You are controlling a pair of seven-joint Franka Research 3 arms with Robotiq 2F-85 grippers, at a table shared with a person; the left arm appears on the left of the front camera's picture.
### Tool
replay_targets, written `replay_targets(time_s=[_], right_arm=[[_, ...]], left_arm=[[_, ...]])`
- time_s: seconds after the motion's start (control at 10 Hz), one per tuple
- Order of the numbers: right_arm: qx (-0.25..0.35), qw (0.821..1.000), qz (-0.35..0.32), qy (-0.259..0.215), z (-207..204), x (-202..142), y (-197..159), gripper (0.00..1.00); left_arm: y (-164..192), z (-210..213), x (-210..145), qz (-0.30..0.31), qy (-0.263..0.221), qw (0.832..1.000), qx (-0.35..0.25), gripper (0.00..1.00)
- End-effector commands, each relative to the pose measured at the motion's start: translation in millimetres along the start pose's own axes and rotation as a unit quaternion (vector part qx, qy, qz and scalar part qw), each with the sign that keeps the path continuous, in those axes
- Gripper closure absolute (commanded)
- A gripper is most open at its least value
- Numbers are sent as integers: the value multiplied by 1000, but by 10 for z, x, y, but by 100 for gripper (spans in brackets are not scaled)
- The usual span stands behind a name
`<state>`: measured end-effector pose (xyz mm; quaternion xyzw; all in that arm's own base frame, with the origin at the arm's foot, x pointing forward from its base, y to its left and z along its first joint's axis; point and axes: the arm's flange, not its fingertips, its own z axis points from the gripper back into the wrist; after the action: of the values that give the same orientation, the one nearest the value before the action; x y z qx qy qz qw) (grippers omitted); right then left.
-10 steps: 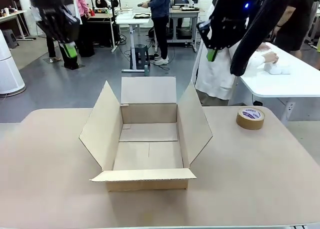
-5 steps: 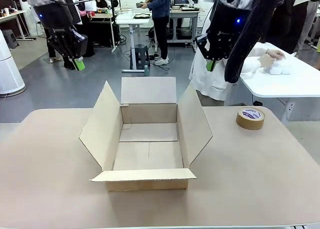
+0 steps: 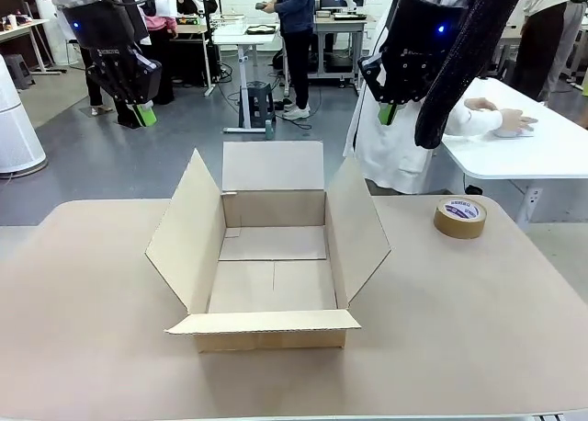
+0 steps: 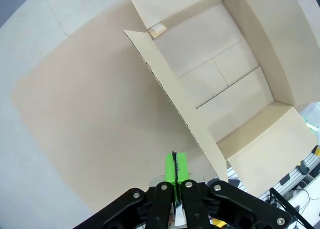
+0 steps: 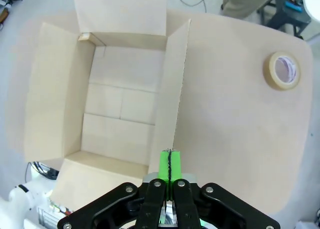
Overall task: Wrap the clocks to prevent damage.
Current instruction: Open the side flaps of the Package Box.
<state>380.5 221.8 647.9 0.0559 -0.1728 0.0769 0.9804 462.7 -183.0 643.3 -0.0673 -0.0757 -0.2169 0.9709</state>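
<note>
The clocks (image 3: 514, 132) show as a small whitish bundle, low and flattish, lying on a white counter (image 3: 551, 159) at the far right of the front view. A person's hand (image 3: 501, 119) rests on top of it, palm down with fingers spread, and covers much of it. A pale strip shows below and beside the hand. The bundle blends into the white surface, so its outline and wrapping cannot be made out.

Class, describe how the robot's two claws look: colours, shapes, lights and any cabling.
Both the left claw and the right claw are black, built of jointed links with silver rivets, and end in bright green pads. Each body carries a small blue light. A black textured sleeve hangs beside the right one.
</note>
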Motion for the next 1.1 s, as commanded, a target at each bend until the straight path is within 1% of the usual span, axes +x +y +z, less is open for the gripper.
replay_targets(time_s=[0.0,0.1,0.2,0.3,0.4,0.7,1.0], right_arm=[[-39,999,-24,18,-122,16,198,99],[-60,997,-43,24,-257,12,397,99],[-65,996,-44,33,-356,-2,498,99],[-80,995,-47,43,-537,-31,637,99],[-102,992,-58,38,-674,-18,709,99],[-118,990,-68,48,-985,-10,702,99],[-92,992,-80,44,-1281,9,597,99]], left_arm=[[-139,-35,53,15,4,999,47,99],[-250,-62,71,35,5,998,47,99],[-350,-170,85,62,3,996,60,99],[-438,-350,72,85,5,994,70,99],[-475,-473,94,95,5,993,73,99],[-491,-792,129,125,18,991,52,99],[-460,-1087,189,142,47,988,48,99]])
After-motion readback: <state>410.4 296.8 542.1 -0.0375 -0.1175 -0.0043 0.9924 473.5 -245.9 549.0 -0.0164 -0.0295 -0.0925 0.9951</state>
